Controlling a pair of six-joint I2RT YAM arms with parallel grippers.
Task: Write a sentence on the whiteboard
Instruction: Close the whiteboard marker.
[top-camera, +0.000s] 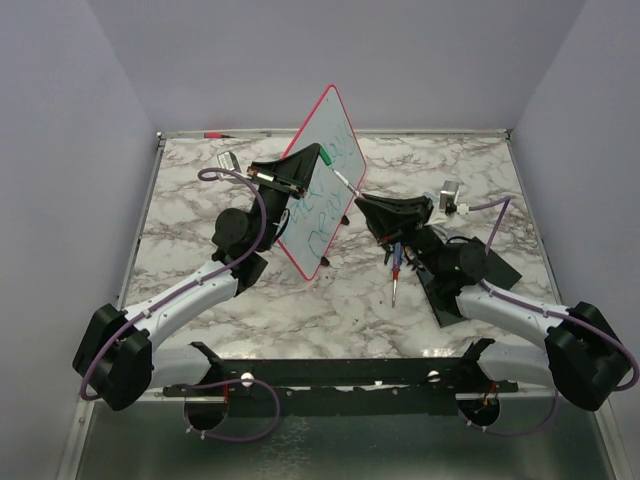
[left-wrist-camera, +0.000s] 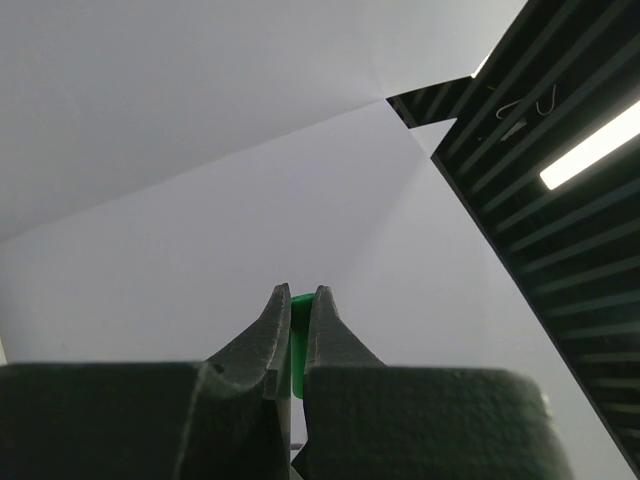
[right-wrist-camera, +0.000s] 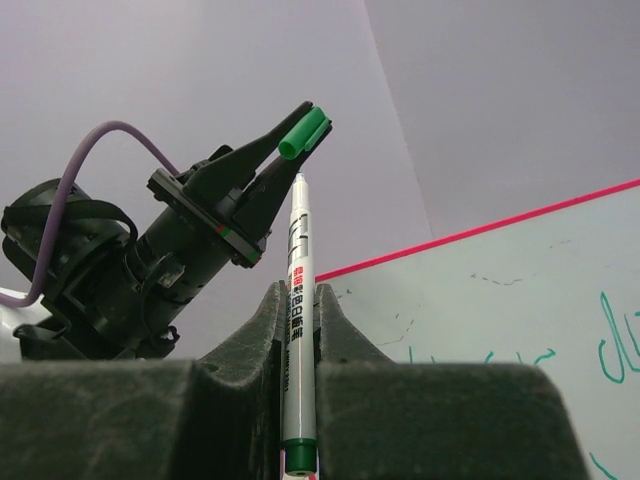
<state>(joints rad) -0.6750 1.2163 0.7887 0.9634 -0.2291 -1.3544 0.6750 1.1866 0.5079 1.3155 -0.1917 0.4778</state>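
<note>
Where the two arms are bolted at the near edge of the marble table (top-camera: 200, 330), a black rail runs between their bases. Just beyond, towards the right edge, one black rectangular pad (top-camera: 498, 264) lies flat under the right arm. One blue pen (top-camera: 396, 275) lies on the marble just left of that pad, its tip towards the near edge; a darker piece at its far end is too small to make out.

Further in, the right gripper (right-wrist-camera: 300, 295) has its fingers pressed shut around one white marker (right-wrist-camera: 298, 230), which has a green butt and points up and away. The left gripper (left-wrist-camera: 298, 300) reaches in from the left, fingers nearly closed, pinching one small green cap (right-wrist-camera: 303, 131) at their tips. The marker's tip sits just under that cap; whether they touch cannot be told.

Behind both grippers, at the middle of the table, the whiteboard (top-camera: 340, 125) stands tipped up on one edge, with its face towards the right arm. It is white, with a thin red-pink rim and rounded corners, and it carries lines of green handwriting too small to read. The left gripper crosses in front of its left part and hides some of it.

Against the far edge, near the far left corner, one red marker (top-camera: 214, 133) lies.
</note>
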